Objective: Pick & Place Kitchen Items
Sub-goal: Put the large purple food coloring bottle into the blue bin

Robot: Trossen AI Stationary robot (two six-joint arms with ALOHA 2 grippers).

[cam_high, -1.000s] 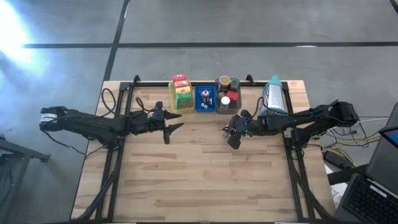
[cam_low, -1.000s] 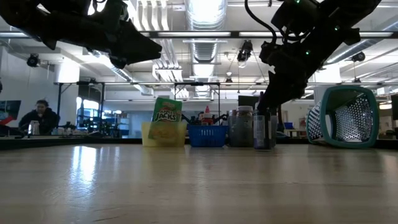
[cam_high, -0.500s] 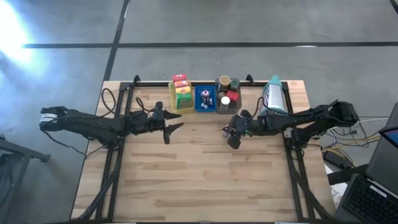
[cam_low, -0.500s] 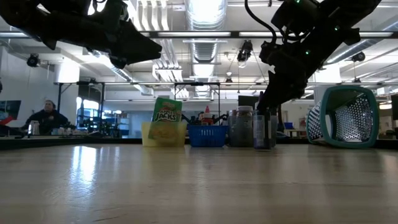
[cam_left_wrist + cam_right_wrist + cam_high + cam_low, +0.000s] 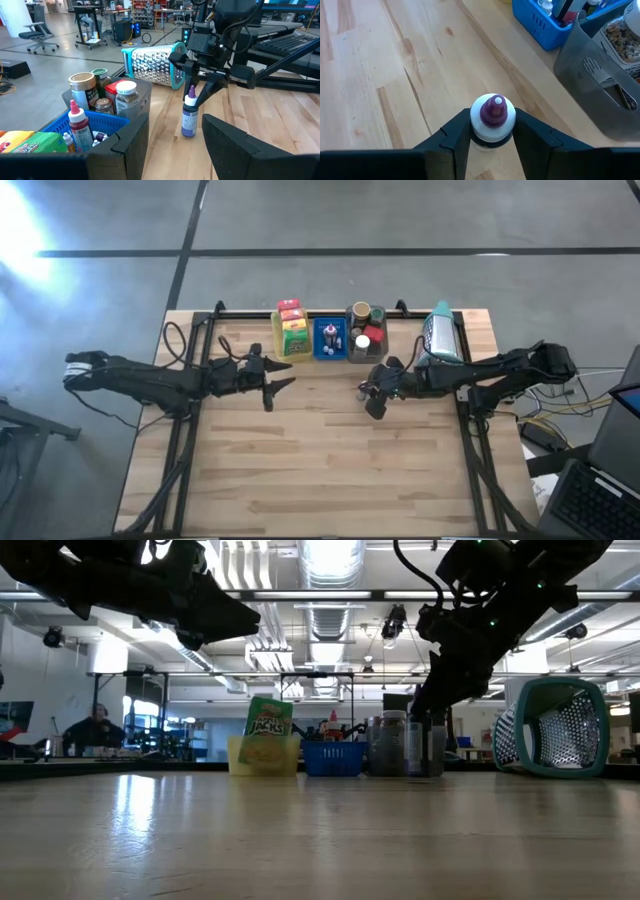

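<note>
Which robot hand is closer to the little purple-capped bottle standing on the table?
Right. The right hand grips the purple-capped bottle at its neck, in front of the grey tray. The left hand hangs well off, near the yellow tray.

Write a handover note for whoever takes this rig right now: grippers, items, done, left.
Right gripper: shut on the purple-capped bottle, upright on the table in front of the grey tray.
Left gripper: open, empty, hovering in front of the yellow tray.
Done: snack boxes in the yellow tray, small bottles in the blue tray, jars in the grey tray.
Left: place the held bottle; it likely belongs in the blue tray. The teal-trimmed box grater lies tipped at the right edge.
</note>
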